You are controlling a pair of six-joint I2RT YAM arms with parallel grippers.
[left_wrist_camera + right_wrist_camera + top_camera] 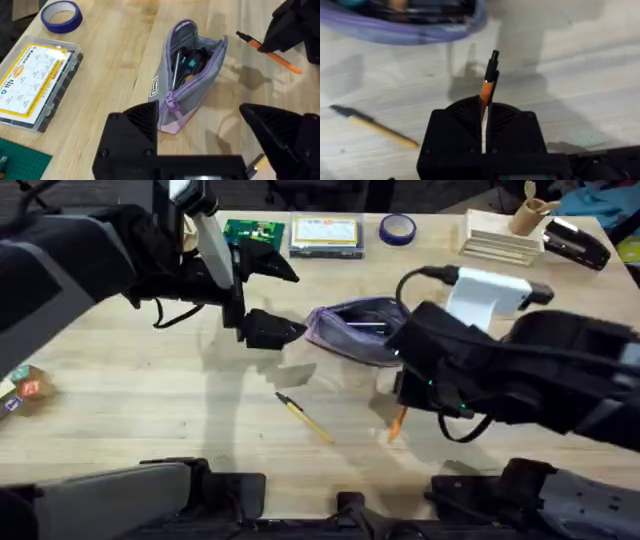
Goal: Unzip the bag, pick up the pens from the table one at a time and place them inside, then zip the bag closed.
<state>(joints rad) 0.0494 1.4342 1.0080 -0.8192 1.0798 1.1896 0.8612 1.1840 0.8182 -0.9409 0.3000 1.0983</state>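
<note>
The bag [352, 328] is seen lying unzipped near the middle of the table [150, 400], toward its far edge, with dark items visible inside. The orange pen [487, 89] is clamped between the closed fingers of the right gripper [485, 112], just on the near side of the bag. The yellow pen [305, 420] is left flat nearer the front edge. The left gripper [200, 135] is held with fingers apart, beside the bag's zipper pull [171, 106].

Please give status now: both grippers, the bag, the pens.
Right gripper shut on orange pen, near the bag. Left gripper open, at bag's zipper-pull end. Bag unzipped, gaping. Yellow pen lying on table. Path to bag clear.
</note>
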